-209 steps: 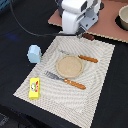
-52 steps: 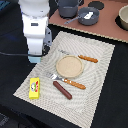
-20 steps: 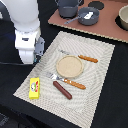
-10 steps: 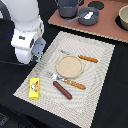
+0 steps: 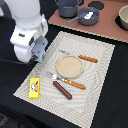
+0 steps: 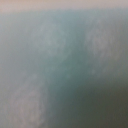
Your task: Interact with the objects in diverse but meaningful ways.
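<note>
My white arm stands over the left edge of the woven mat (image 5: 100, 75), and my gripper (image 5: 40, 55) hangs low there; its fingers are hidden from the exterior view. A blurred pale blue surface fills the wrist view, which fits the pale blue block (image 6: 64, 64) lying right against the camera. In the exterior view the arm hides only part of that block. The yellow box (image 5: 34, 88) lies near the mat's front left corner. The dark brown sausage (image 5: 62, 90) lies to the exterior view's right of the box. Both are apart from the gripper.
A tan round plate (image 5: 69, 65) sits mid-mat, with an orange-handled fork (image 5: 70, 81) in front of it and a knife (image 5: 86, 58) behind. Dark pots (image 5: 69, 7) and a grey bowl (image 5: 90, 15) stand at the back, and a beige bowl (image 5: 123, 17) stands at the far right.
The arm came from the back of the table to the mat's left edge and now covers the spot where the blue block stood. Over the last second it shifted only slightly.
</note>
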### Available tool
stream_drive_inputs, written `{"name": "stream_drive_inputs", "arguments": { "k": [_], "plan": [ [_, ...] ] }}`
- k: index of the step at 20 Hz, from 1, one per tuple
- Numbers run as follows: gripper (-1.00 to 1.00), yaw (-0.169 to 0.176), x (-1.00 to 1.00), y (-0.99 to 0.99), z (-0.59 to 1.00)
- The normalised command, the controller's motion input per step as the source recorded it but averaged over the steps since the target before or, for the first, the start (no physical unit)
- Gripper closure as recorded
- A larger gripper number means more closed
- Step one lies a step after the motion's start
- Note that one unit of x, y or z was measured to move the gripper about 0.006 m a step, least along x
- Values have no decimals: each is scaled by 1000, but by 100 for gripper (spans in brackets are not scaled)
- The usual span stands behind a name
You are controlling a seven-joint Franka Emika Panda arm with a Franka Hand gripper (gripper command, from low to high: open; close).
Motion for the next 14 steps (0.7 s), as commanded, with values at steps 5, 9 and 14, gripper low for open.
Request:
{"name": "stream_drive_inputs", "arguments": {
  "k": [5,9,14],
  "plan": [
    [100,36,950,427,941],
    [100,11,964,416,519],
    [100,5,988,419,177]
  ]
}}
